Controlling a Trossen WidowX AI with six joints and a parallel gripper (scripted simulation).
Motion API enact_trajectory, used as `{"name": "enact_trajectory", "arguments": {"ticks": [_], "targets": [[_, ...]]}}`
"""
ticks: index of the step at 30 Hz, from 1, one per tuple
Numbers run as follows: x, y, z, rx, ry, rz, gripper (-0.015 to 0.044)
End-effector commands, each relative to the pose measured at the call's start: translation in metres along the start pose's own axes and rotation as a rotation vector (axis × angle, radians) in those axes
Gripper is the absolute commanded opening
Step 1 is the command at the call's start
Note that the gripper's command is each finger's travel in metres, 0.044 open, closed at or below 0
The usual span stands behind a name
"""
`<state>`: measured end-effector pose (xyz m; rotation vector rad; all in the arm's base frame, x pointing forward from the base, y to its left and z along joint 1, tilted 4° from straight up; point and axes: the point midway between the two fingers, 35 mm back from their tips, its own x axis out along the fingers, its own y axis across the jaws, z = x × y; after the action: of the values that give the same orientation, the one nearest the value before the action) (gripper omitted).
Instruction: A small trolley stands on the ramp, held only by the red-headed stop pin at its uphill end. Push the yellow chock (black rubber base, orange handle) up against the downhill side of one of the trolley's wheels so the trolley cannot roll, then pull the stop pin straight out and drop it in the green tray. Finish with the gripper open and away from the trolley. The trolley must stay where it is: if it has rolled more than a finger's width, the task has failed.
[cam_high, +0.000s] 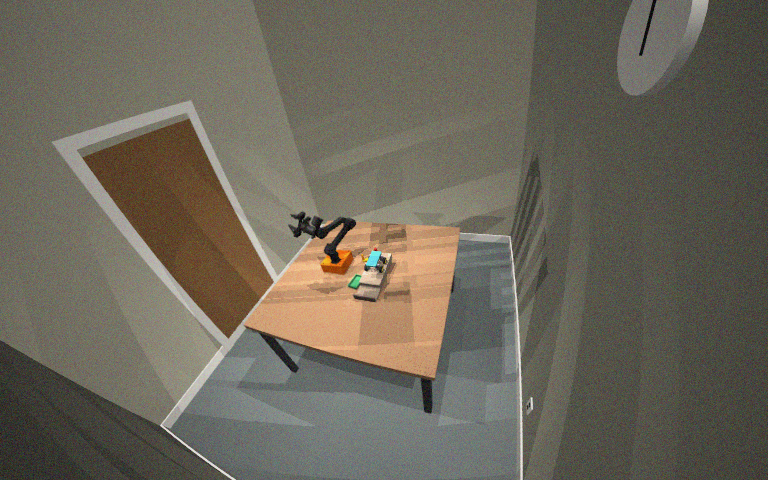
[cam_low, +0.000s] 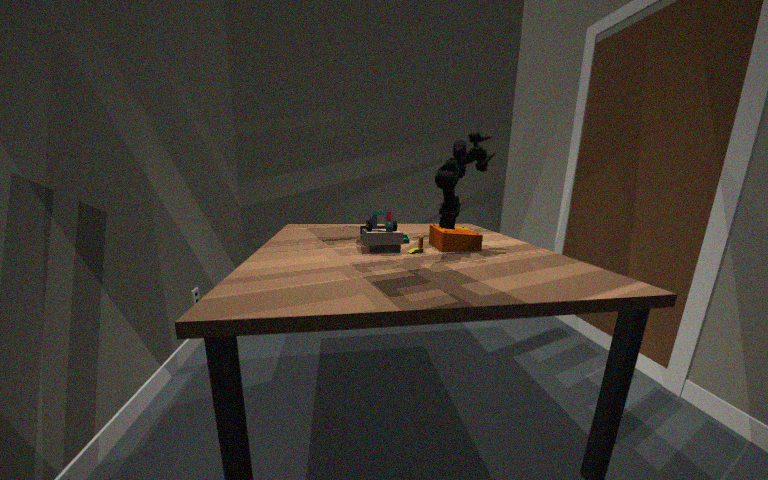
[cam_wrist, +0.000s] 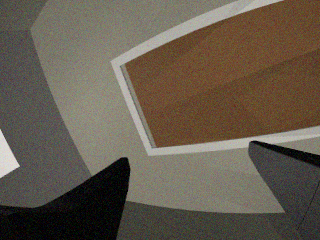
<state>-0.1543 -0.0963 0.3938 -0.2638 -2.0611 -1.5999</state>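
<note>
The trolley (cam_high: 374, 258) (cam_low: 393, 226), with a light-blue top and dark wheels, stands on the grey ramp (cam_high: 370, 279) (cam_low: 381, 238). The red head of the stop pin (cam_high: 375, 249) (cam_low: 389, 216) shows at the trolley's far end in the top view; its shaft is hidden. The yellow chock (cam_high: 365, 259) (cam_low: 415, 250) with its orange handle rests on the table beside the ramp, on the robot's side, clear of the wheels. The green tray (cam_high: 355, 281) (cam_low: 406, 239) lies beside the ramp. My gripper (cam_high: 291, 223) (cam_low: 492, 146) (cam_wrist: 190, 156) is open and empty, raised high and pointing away from the trolley.
The orange base block (cam_high: 336, 262) (cam_low: 456, 240) under the arm stands on the wooden table (cam_high: 339, 316) (cam_low: 317, 283), near the chock and tray. The wrist view shows only the walls and the brown door (cam_wrist: 225, 85).
</note>
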Motion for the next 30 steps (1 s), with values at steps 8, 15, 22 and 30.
{"name": "enact_trajectory", "arguments": {"ticks": [8, 15, 22, 30], "targets": [[-0.010, -0.012, -0.054, -0.172, 0.239, -0.057, 0.0190], [-0.037, -0.021, -0.110, -0.347, 0.516, -0.062, 0.0190], [-0.079, -0.025, -0.159, -0.509, 0.800, -0.005, 0.0190], [-0.143, -0.024, -0.201, -0.676, 1.120, 0.137, 0.0190]]}}
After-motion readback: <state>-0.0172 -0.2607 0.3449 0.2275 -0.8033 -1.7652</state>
